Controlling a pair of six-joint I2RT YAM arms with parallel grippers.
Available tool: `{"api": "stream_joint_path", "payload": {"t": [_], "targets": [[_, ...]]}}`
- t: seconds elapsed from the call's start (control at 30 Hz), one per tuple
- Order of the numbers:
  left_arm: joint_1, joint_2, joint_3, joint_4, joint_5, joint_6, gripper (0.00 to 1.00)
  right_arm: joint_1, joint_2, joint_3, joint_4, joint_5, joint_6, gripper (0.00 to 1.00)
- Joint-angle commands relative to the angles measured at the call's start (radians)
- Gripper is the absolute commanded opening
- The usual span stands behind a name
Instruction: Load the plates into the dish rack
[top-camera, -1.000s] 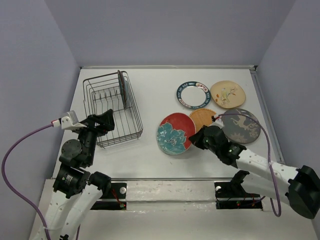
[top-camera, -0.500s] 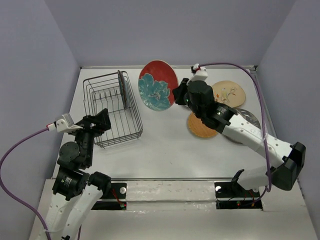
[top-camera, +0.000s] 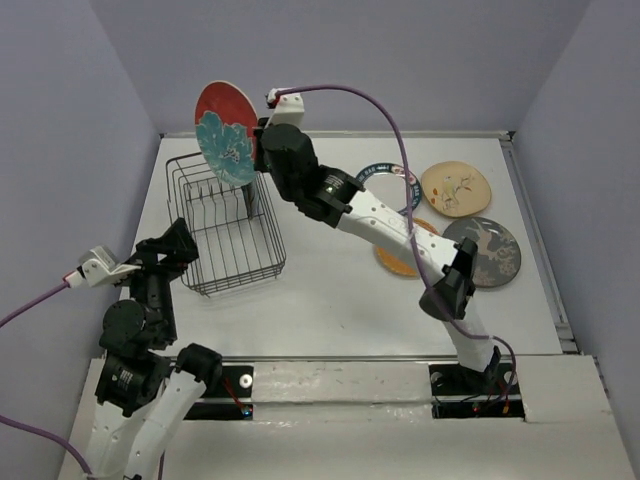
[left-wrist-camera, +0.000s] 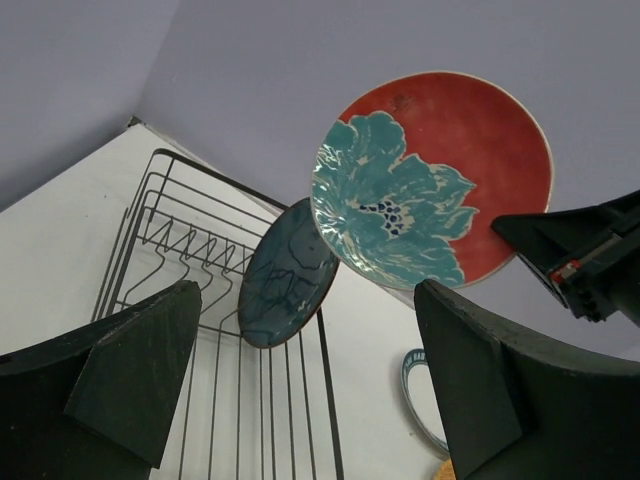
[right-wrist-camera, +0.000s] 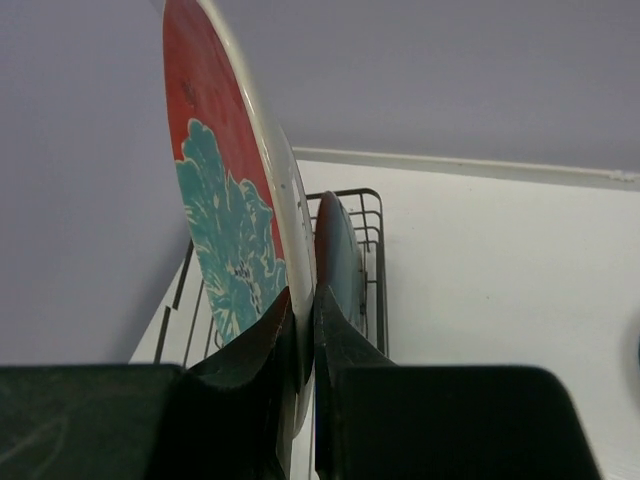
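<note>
My right gripper (top-camera: 258, 150) is shut on the rim of the red-and-teal floral plate (top-camera: 225, 133) and holds it upright in the air above the far end of the dish rack (top-camera: 225, 255). In the right wrist view the fingers (right-wrist-camera: 303, 300) pinch this plate (right-wrist-camera: 225, 220) just left of the dark teal plate (right-wrist-camera: 340, 250), which stands on edge in the rack (right-wrist-camera: 372, 200). My left gripper (top-camera: 175, 245) is open and empty at the rack's near left corner. Its view (left-wrist-camera: 305, 330) shows the teal plate (left-wrist-camera: 288, 270) and the held plate (left-wrist-camera: 430, 180) above it.
The other plates lie flat on the table to the right: white with a dark patterned rim (top-camera: 395, 175), cream floral (top-camera: 455, 188), orange (top-camera: 398, 262) partly under my right arm, and grey with a deer design (top-camera: 488, 250). Purple walls close in the table.
My right arm has lifted the red-and-teal plate off the table on the right and carried it left and up, over the rack. My left gripper has drawn back a little.
</note>
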Motion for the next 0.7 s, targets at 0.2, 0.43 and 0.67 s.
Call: {"api": "stream_joint_path", "payload": {"t": [0.2,0.43,0.67], "targets": [[-0.043,-0.053,0.038,-0.001,-0.126,-0.016,0.99,0.099,0.247,0.366,0.47,0.31,-0.317,0.07],[-0.06,-0.076,0.04,-0.007,-0.157,-0.015,0.99,0.109,0.386,0.415,0.626,0.362,-0.458,0.07],[-0.061,-0.074,0.04,-0.008,-0.154,-0.018,0.99,0.109,0.483,0.412,0.783,0.428,-0.577,0.07]]}}
